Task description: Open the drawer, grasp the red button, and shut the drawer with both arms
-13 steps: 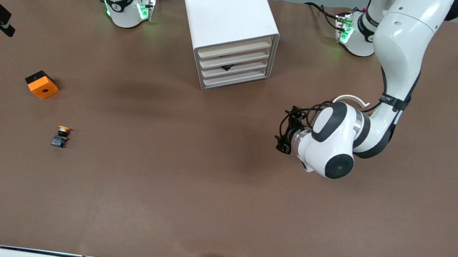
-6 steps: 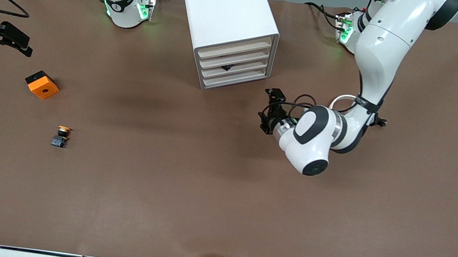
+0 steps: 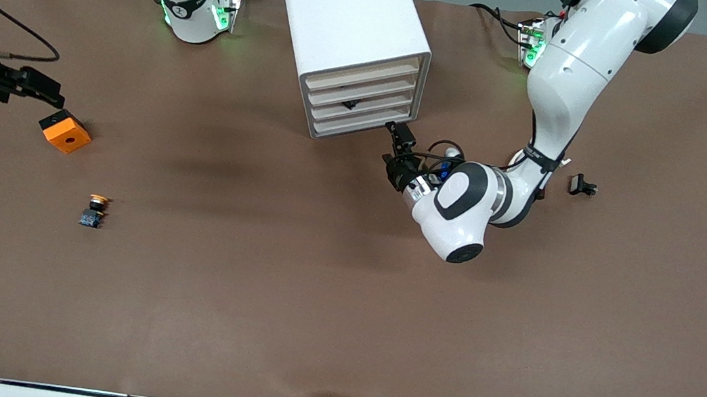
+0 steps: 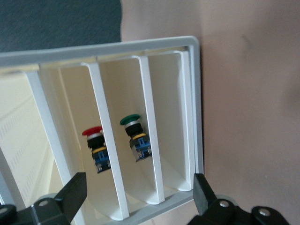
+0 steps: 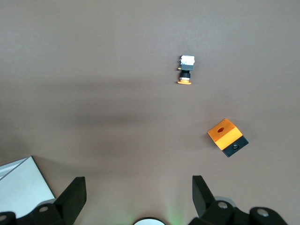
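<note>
the left claw (image 3: 394,144) hung low over the tabletop (image 3: 312,302) just in front of the cabinet (image 3: 350,41), at the corner toward the left arm's end, its fingers (image 4: 72,193) spread wide with nothing between them. in the left wrist view the claw faced the cabinet's open front, where thin white shelves divided the inside into compartments. the red-capped button (image 4: 96,147) sat on its black-and-blue body in one compartment, and a green-capped button (image 4: 136,138) sat in the compartment next to it. from the front camera one of the buttons showed as a small black shape inside the open-fronted cabinet. a small black part (image 3: 582,185) lay on the tabletop beside the left arm (image 3: 567,83), toward that arm's end. the right claw (image 3: 33,87) hovered over the tabletop at the right arm's end, well above the orange cube (image 3: 65,131), its fingers (image 5: 72,194) also wide apart and empty. the right wrist view looked down on that cube and on the orange-capped button (image 5: 185,70), which lay on its side. in the front view that orange-capped button lay nearer to the camera than the cube, well apart from the cabinet.
</note>
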Motion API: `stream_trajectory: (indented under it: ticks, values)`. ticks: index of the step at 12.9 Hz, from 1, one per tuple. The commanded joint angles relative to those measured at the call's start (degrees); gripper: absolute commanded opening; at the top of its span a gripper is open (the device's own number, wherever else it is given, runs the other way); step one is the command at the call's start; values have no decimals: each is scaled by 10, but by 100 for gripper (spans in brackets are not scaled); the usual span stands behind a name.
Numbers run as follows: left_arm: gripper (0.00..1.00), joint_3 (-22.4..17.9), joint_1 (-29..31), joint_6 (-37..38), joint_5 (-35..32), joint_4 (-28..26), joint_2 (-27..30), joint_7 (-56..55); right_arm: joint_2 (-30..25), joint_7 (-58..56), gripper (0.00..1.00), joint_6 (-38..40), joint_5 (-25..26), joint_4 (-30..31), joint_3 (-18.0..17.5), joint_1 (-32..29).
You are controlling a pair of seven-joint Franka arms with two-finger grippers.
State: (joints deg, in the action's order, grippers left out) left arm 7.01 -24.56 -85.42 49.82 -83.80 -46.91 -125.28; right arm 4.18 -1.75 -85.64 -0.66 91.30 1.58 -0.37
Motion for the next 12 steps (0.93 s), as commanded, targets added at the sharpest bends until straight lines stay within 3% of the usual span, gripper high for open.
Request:
stream_trajectory:
  ticks: [1, 3, 9, 12]
  values:
    - [99, -2, -7, 12, 37, 11, -16, -39, 14, -8, 100, 5, 18, -16, 1, -10]
    - [94, -2, -22, 20, 52, 10, -19, -57, 18, -7, 100, 4, 21, -16, 1, -10]
    - [66, -2, -50, 68, 64, 9, -35, -95, 16, 68, 100, 4, 7, -17, -2, -2]
    - [64, -2, -66, 68, 63, 10, -47, -97, 16, 74, 100, 3, -7, -17, -2, 0]
